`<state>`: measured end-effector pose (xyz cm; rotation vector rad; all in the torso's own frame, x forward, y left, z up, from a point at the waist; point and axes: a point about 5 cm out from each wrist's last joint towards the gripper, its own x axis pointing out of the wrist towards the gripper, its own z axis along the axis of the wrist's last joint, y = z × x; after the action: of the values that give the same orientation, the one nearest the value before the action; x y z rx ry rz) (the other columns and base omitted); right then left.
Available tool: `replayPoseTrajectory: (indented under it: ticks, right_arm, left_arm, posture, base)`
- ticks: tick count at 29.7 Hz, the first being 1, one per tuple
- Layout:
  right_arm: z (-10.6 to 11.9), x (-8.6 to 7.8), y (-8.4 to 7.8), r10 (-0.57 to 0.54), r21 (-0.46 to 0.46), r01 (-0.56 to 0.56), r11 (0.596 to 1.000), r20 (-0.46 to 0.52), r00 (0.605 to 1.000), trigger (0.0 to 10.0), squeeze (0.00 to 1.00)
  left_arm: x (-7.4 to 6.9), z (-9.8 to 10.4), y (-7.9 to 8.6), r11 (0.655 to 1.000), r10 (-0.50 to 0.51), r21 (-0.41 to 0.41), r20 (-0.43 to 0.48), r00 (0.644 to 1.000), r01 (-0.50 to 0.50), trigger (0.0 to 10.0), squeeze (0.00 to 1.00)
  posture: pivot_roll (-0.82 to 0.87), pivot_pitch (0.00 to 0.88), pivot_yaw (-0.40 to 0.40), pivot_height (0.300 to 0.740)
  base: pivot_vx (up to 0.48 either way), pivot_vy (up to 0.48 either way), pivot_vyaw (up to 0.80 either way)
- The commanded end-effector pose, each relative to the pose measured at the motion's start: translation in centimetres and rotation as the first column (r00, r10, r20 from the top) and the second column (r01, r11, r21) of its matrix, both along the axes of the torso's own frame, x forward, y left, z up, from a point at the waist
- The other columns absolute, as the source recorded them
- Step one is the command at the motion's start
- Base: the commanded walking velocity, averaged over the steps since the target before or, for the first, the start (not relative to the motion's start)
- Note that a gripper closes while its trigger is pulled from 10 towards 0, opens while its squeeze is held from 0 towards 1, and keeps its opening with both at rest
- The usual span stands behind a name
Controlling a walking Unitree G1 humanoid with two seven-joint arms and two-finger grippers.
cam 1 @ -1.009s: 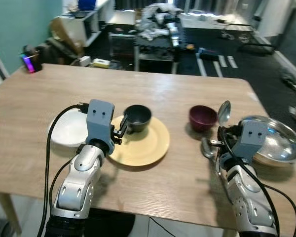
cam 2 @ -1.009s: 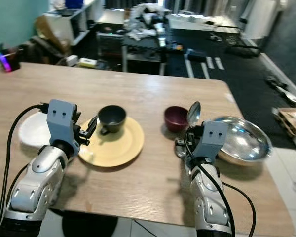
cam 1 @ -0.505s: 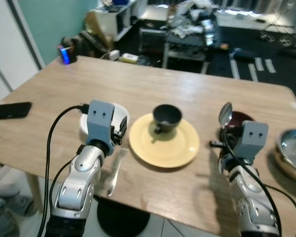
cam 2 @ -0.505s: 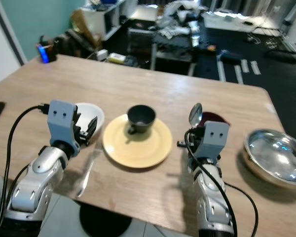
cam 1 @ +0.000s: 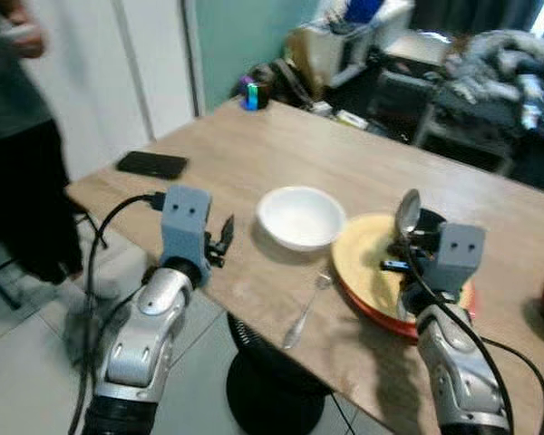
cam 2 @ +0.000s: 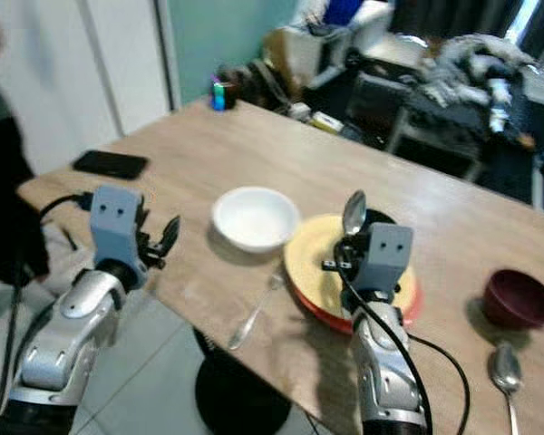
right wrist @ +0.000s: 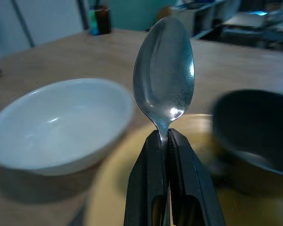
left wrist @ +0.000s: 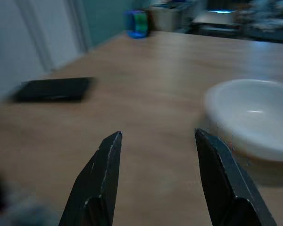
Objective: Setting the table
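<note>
Two grippers: both raised over the near edge of a wooden table, one empty and one holding cutlery.
Table [cam 1: 363, 172]: light wood, running from the near left corner away to the right; a person in dark clothes [cam 1: 18, 154] stands past its left end.
Yellow plate [cam 2: 319, 263]: lies near the front edge, just right of the white bowl, apart from it by a thin gap; a dark cup [right wrist: 254, 125] sits on it.
White bowl [cam 1: 300, 217]: upright and empty, between the two arms.
Left gripper [left wrist: 155, 176]: hovers above the table's near left corner, fingers spread wide with nothing between them; the bowl lies ahead to one side.
Right gripper [right wrist: 162, 155]: above the plate's near rim, fingers pinched tight on the neck of a spoon [right wrist: 164, 75], which stands upright with its bowl at the top.
Maroon bowl [cam 2: 519, 296]: further right, well apart from the plate.
Phone [cam 1: 151, 164]: black, flat near the left edge.
Fork [cam 1: 304, 313]: lies on the wood in front of the white bowl, tines toward it.
Second spoon [cam 2: 505, 372]: flat at the front right, near the maroon bowl.
</note>
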<state>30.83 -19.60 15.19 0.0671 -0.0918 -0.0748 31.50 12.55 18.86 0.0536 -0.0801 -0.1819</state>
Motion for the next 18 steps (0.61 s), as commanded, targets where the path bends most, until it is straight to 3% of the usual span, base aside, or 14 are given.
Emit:
replayPoseTrajectory:
  ticks: [1,18]
  right_arm:
    - [-0.41,-0.15,-0.39,-0.017,-0.003,0.017,1.0,-0.015,1.0,10.0,0.0]
    - [-0.61,-0.16,-0.45,-0.019,-0.008,0.019,1.0,-0.017,1.0,10.0,0.0]
  left_arm:
    - [-0.02,-0.39,-0.15,1.0,-0.003,0.01,-0.012,1.0,0.003,10.0,0.0]
    - [0.08,-0.48,-0.34,1.0,-0.008,0.014,-0.012,1.0,0.009,10.0,0.0]
  posture:
    - [-0.06,0.0,0.04,0.74]
    - [-0.06,0.0,0.041,0.74]
  base:
    - [0.0,0.0,0.8]
    - [0.0,0.0,0.8]
